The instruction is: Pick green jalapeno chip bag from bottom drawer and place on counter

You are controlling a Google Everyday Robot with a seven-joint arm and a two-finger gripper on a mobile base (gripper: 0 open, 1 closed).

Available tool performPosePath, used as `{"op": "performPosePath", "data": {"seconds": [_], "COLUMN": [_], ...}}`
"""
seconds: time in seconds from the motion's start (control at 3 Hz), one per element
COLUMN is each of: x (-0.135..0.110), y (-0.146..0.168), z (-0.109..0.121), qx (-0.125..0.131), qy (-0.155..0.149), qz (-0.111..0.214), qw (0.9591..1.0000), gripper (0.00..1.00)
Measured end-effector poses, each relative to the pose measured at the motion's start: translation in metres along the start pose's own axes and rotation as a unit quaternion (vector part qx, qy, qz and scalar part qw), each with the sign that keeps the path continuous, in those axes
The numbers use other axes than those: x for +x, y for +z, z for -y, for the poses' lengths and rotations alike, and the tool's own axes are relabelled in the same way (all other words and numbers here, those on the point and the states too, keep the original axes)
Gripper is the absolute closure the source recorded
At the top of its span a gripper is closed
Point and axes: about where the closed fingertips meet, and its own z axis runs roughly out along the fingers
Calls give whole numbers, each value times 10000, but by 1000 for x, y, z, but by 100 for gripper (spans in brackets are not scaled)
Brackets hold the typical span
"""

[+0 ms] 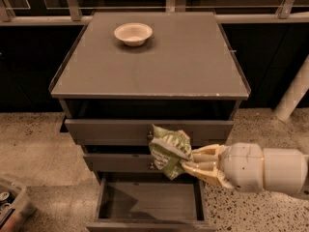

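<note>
The green jalapeno chip bag [168, 150] is crumpled and held in the air in front of the two upper drawers, above the open bottom drawer [149, 201]. My gripper [189, 161] comes in from the right on a white arm and is shut on the bag's right side. The bottom drawer is pulled out and its grey floor shows nothing on it. The counter [188, 62] is the flat grey cabinet top above, well higher than the bag.
A white bowl [133, 33] stands at the back left of the counter. Two closed drawers with small knobs [150, 135] are behind the bag. A bin [10, 203] sits on the floor at the lower left. A white post [293, 92] stands at the right.
</note>
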Motion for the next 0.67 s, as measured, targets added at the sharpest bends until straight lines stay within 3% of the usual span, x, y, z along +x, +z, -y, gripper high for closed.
{"op": "performPosePath", "data": {"seconds": [0.33,0.67], "x": [-43,-43], "y": [-20,-20], "z": [13,13], "qx": [441,441], "qy": [-270,-270], "qz": [369,369], "qw": [9980,9980], "gripper": [100,100]}}
